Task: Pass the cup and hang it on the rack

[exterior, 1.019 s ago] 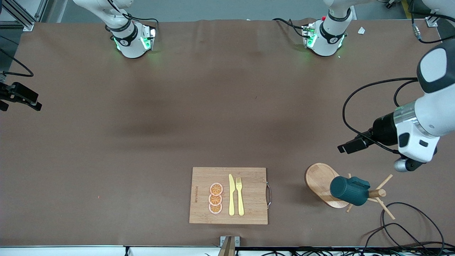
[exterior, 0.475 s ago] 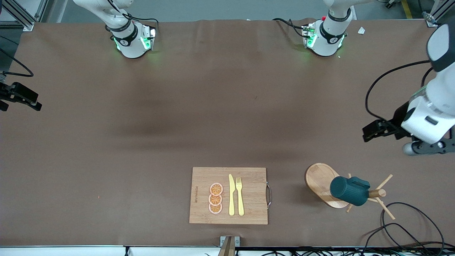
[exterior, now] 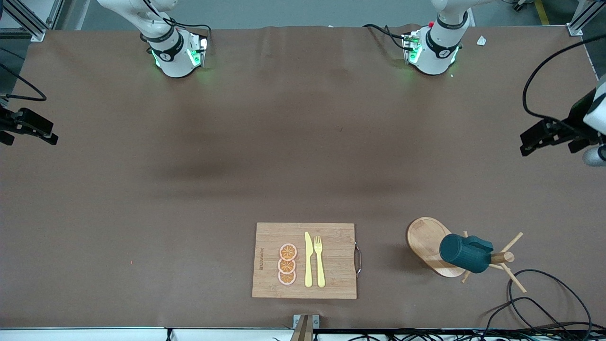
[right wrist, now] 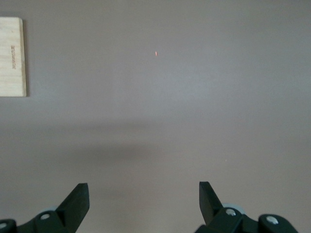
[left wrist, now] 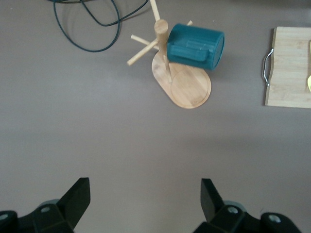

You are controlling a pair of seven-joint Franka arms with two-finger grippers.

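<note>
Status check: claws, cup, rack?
Left claw open, empty, over bare table. Right claw likewise. Cup hung on rack. Nothing obstructing.

Bench and surroundings, overhead light.
Brown cloth-covered bench fills the view; grey floor along its top edge; aluminium frame at one corner; black cables trail over the lower edge.

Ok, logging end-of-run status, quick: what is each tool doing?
Left tool: open, empty, up over bare table, clear of the cup hanging on the rack.
Right tool: open, empty, over bare table.
</note>
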